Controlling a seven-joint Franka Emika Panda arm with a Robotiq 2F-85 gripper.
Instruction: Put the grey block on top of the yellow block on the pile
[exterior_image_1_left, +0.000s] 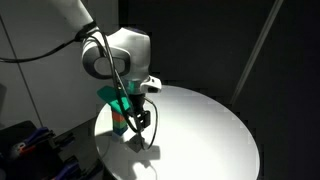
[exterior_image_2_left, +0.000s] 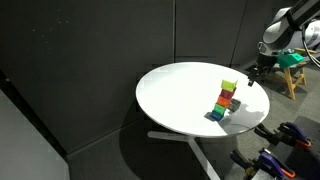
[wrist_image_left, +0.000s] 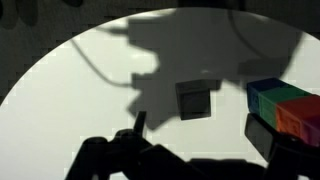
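Note:
In the wrist view the grey block (wrist_image_left: 195, 100) lies flat on the white table (wrist_image_left: 80, 90), inside the arm's shadow. My gripper (wrist_image_left: 200, 133) is open and empty, with one dark finger on each side, and the block is just ahead of the fingertips. The pile (wrist_image_left: 285, 108) stands close by at the right edge. In an exterior view the pile (exterior_image_2_left: 225, 100) has the yellow block (exterior_image_2_left: 229, 86) on top, then red, orange, green and a blue cube lowest. My gripper (exterior_image_2_left: 259, 70) hangs over the table's near side. The grey block can be made out in one exterior view.
The round white table (exterior_image_1_left: 200, 130) has open surface around the pile (exterior_image_1_left: 118, 118). My gripper (exterior_image_1_left: 141, 120) hangs right beside the pile. Black curtains surround the table. A stool stands behind it. Clamps sit on a dark stand beside the table.

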